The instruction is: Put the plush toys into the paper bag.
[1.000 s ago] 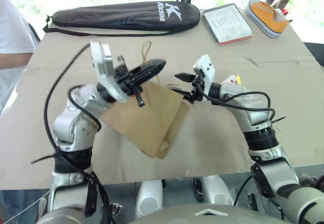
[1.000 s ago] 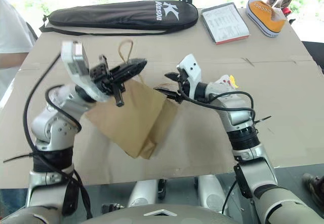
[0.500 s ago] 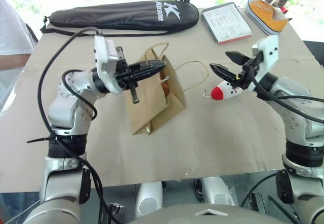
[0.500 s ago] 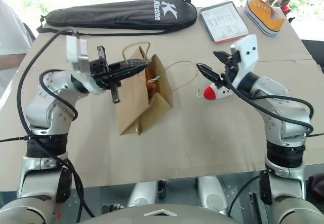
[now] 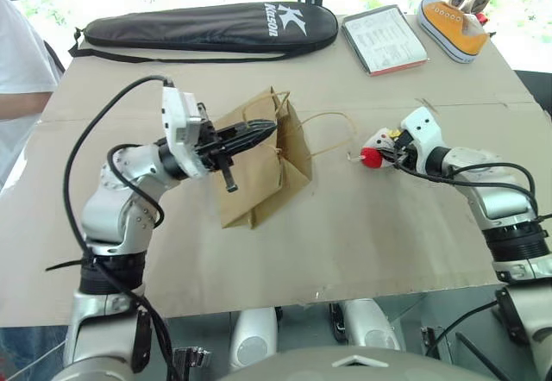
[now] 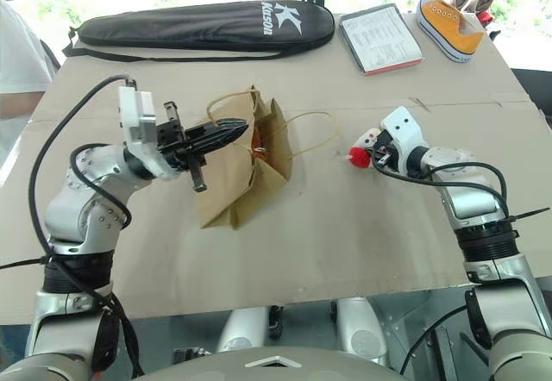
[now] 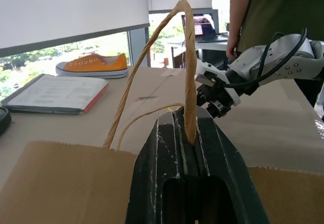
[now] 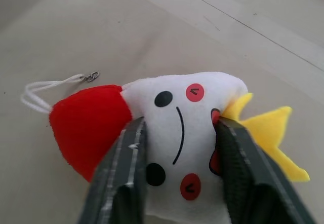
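The brown paper bag [image 5: 259, 174] lies tilted on the table, mouth toward the right. My left gripper [image 5: 263, 127] is shut on one twisted cord handle [image 7: 187, 72] at the rim and holds the mouth up. A bit of orange-brown plush [image 6: 260, 149] peeks out of the opening. The white plush toy [image 8: 177, 117], with a red end, a yellow tuft and a small face, rests on the table right of the bag. My right gripper [image 5: 385, 152] is shut on it, with its fingers [image 8: 126, 153] pressed against both sides of the toy.
A long black racket case [image 5: 207, 26] lies along the far edge, with a booklet [image 5: 385, 40] and an orange sneaker [image 5: 453, 23] to its right. A person's white sleeve [image 5: 17, 62] is at the far left. Another person [image 7: 273, 6] stands beyond the table.
My right gripper swung from the bag's mouth out to the right, dropped onto the white plush toy and closed around it. The left gripper sank slightly with the bag handle.
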`<state>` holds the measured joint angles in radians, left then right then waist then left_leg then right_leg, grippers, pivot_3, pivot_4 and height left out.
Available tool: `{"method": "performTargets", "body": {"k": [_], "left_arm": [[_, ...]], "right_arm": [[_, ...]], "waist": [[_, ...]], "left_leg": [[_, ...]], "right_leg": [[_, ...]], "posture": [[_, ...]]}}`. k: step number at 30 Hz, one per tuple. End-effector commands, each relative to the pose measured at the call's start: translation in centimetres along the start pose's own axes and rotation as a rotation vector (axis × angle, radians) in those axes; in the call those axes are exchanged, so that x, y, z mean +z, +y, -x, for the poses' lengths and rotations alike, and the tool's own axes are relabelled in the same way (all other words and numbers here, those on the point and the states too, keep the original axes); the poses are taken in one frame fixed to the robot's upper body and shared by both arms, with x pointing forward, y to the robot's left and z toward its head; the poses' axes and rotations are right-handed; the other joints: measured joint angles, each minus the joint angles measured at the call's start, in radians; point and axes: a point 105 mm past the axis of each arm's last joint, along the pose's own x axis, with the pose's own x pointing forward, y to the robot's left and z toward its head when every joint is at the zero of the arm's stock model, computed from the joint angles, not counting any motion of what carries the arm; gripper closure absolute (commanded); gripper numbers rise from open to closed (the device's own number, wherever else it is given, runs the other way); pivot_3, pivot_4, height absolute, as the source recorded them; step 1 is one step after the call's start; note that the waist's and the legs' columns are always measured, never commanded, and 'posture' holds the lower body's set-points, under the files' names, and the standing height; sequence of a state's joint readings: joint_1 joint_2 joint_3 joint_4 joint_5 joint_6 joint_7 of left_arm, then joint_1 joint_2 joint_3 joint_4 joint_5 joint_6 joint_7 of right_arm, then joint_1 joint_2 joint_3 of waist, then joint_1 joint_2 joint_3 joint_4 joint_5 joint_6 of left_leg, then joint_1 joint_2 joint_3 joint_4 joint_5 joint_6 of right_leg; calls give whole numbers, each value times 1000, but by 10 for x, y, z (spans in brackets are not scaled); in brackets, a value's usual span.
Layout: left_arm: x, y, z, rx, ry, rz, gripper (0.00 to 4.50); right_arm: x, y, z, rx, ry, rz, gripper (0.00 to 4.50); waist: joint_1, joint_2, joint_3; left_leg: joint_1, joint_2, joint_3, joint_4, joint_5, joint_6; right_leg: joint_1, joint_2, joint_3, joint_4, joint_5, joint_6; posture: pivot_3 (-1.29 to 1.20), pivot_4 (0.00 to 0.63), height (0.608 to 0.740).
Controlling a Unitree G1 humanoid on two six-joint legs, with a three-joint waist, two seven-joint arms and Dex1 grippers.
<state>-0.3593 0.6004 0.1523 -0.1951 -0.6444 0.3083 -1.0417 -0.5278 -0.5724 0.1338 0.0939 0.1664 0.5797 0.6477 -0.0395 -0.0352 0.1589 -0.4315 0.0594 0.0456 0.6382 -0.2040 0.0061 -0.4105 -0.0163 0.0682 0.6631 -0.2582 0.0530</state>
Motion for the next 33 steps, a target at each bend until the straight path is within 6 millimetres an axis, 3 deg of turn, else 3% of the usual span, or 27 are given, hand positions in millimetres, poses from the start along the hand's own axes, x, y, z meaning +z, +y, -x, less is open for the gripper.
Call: {"method": "performTargets", "body": {"k": [1, 5, 9, 12, 15, 19, 23, 30, 33], "left_arm": [[17, -3, 6, 38, -58, -7, 4500], [22, -4, 5, 63, -95, 31, 4500], [21, -6, 3, 55, -98, 41, 4500], [22, -6, -1, 49, -107, 46, 4500], [25, -1, -1, 67, -127, 45, 4500], [25, 2, -3, 79, -139, 44, 4500], [25, 4, -2, 109, -148, 37, 4500], [26, 3, -1, 132, -164, 36, 4500], [26, 2, -1, 132, -163, 36, 4500]], "right_arm": [[17, 1, 19, 16, -155, -74, 4488], [73, 13, 57, 140, -494, -164, 4488], [115, 15, 74, 149, -672, -174, 4488], [144, 20, 74, 150, -763, -128, 4488], [169, 32, 46, 79, -757, 78, 4488], [160, 67, 12, 181, -681, 222, 4488], [164, 100, 4, 347, -703, 200, 4488], [137, 136, -14, 541, -579, 359, 4488], [124, 147, -26, 622, -508, 524, 4488]], "waist": [[4, 0, 0], [8, 1, 1], [1, 2, 1], [0, 2, 1], [1, 2, 2], [0, 2, 2], [3, 2, 2], [3, 2, 2], [1, 2, 2]], "left_leg": [[0, 0, 0, 0, 0, 0], [-1, 0, 0, 0, 0, 0], [0, 0, 0, 0, 0, 0], [0, 0, -1, 0, 0, 0], [0, 0, 0, 0, 0, 0], [0, 0, 0, 0, 0, 0], [-2, 0, 0, 0, 0, 0], [-1, 0, 0, 0, 0, 0], [0, 0, 0, 0, 0, 0]], "right_leg": [[0, 0, 0, 0, 0, 0], [0, 0, 0, 0, 0, 0], [0, 0, 0, 1, 0, 0], [0, 0, 0, 1, 0, 0], [-1, 0, 0, 1, 0, 0], [-1, 0, 0, 1, 0, 0], [-1, 0, -1, 0, 0, 0], [-1, 0, -1, 1, 0, 0], [-1, 0, -1, 1, 0, 0]], "posture": [[0, 150, 740], [0, 150, 740], [0, 150, 740], [0, 150, 740], [0, 150, 740], [0, 150, 740], [0, 150, 740], [0, 150, 740], [0, 150, 740]]}}
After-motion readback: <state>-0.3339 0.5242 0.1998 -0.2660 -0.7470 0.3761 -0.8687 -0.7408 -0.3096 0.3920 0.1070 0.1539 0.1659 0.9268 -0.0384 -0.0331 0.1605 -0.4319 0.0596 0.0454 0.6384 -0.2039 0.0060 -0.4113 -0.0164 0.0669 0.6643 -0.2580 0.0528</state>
